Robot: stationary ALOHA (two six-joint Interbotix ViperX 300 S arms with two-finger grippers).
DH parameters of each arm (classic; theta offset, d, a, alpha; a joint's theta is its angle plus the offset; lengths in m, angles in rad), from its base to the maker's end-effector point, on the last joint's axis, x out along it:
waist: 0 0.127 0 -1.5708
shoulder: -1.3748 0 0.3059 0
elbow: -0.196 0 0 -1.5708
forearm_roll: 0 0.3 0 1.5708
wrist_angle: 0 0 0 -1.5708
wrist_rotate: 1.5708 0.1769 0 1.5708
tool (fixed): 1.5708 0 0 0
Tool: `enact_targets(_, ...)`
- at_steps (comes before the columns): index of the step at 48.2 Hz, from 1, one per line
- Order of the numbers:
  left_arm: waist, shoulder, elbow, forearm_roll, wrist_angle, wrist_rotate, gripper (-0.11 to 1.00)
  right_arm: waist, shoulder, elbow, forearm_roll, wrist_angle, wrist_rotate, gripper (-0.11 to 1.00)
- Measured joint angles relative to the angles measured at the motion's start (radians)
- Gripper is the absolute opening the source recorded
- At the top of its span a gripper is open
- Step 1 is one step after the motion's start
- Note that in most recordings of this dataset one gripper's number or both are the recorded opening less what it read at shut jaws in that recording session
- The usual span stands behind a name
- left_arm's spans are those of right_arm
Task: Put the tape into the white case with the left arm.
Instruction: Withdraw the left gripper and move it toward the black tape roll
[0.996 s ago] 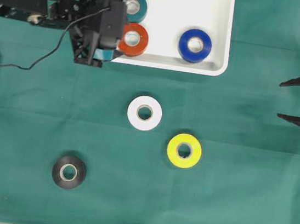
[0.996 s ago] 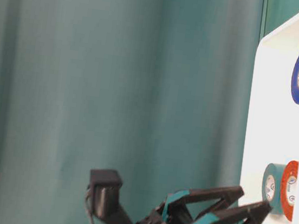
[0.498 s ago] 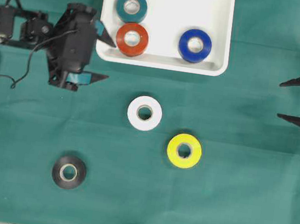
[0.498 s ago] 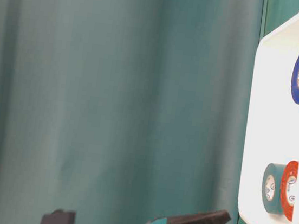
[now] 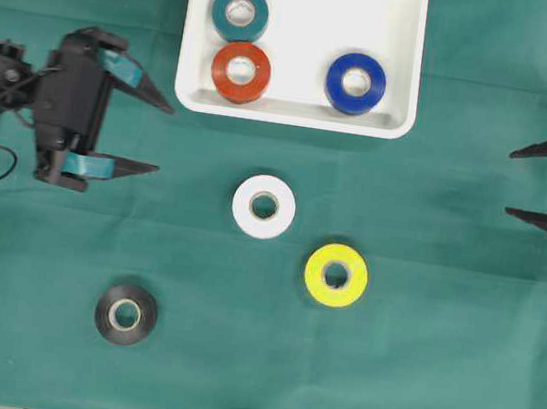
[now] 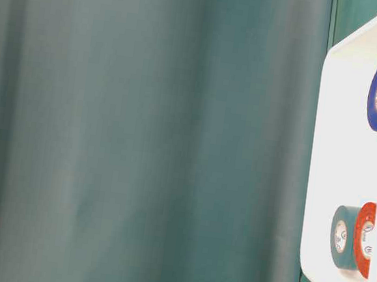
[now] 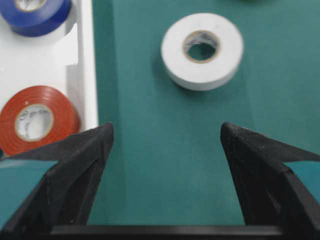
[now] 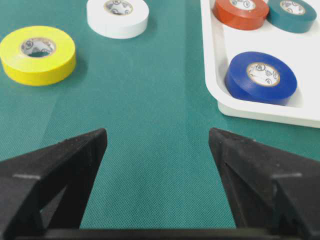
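Six tape rolls are in sight. Three lie inside the white case (image 5: 401, 80): a teal roll (image 5: 240, 13), a red roll (image 5: 241, 71) just beside it, and a blue roll (image 5: 355, 82) apart toward the other end. Three lie flat on the green surface (image 5: 434, 367) outside the case: a white roll (image 5: 263, 206), a yellow roll (image 5: 336, 274) near it, and a black roll (image 5: 126, 314) well apart from both.

Two grippers show. The left gripper (image 5: 156, 137), with teal strips on its fingers, sits beside the case's left end, its jaws spread wide and holding nothing; the white roll lies ahead of it in the left wrist view. The right gripper (image 5: 518, 182) is cut off at the frame edge, its jaws likewise apart and empty.

The table-level view shows only part of the case, with the blue roll cut by the edge and the red roll partly hiding the teal one; neither arm appears there.
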State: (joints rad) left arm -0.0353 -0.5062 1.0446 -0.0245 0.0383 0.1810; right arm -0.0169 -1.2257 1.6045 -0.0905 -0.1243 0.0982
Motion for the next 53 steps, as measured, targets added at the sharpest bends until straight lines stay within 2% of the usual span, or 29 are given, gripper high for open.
enact_targets(14,-0.032,-0.089,0.077,0.000,-0.046,-0.002,0.88,0.000,0.000,0.002,0.000,0.000,0.000,0.86)
enact_targets(42,-0.038,-0.089,0.080,0.000,-0.054,0.000,0.88,0.000,-0.002,0.002,0.002,0.000,0.000,0.86)
enact_targets(53,-0.107,-0.086,0.084,0.000,-0.054,-0.002,0.88,0.000,-0.002,0.002,0.000,0.000,0.000,0.86)
